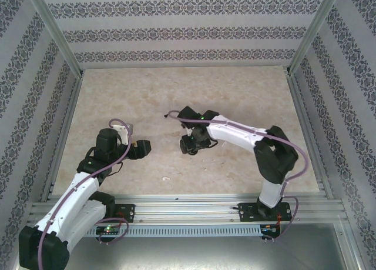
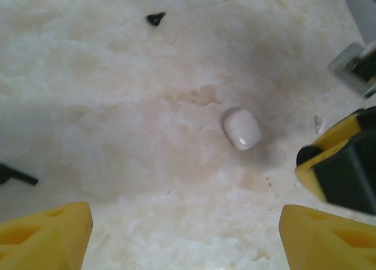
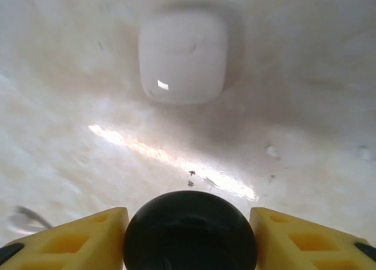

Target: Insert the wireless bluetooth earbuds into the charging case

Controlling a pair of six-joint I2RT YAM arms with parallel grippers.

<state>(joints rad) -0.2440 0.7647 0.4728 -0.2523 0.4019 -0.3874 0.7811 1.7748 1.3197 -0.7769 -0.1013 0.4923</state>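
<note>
The right gripper (image 3: 188,218) clamps a black round thing (image 3: 189,242) (left gripper (image 2: 185,214) open, empty); lift it straight, clear of the white case (image 3: 183,57) ahead.

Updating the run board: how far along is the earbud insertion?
Done: nothing visible; the white rounded plastic charging case lies closed on the beige table. In hand: the right gripper appears clamped on a black rounded object; the left gripper is open, empty. Left: two tiny black earbuds and a tiny white earbud lie loose on the table.
</note>
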